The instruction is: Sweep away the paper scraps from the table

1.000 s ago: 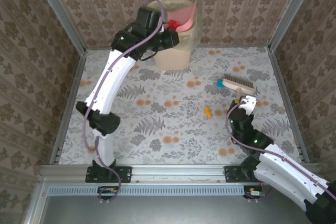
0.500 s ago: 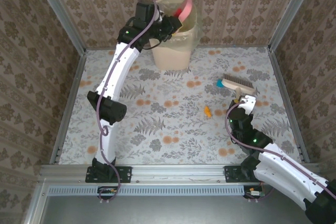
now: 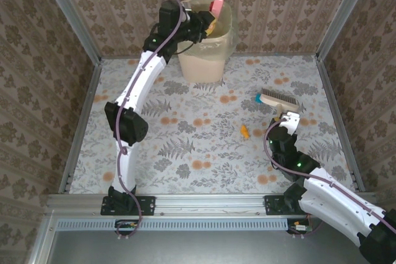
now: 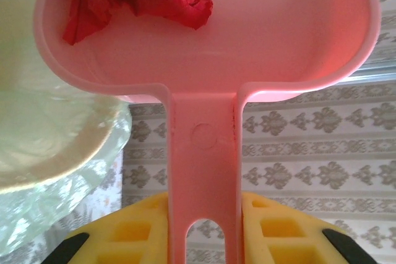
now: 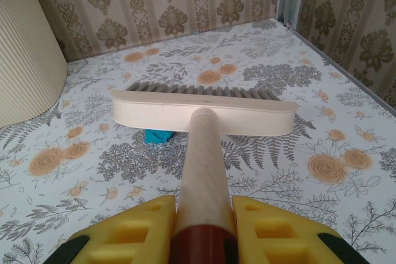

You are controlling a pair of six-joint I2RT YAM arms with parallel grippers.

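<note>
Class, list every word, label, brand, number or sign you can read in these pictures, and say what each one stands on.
No text can be read anywhere.
On the dustpan handle: a raised round mark, no characters legible in it.
Below the arm bases: small tags, too small to read.
On the brush, the bin and the table: no writing seen.
</note>
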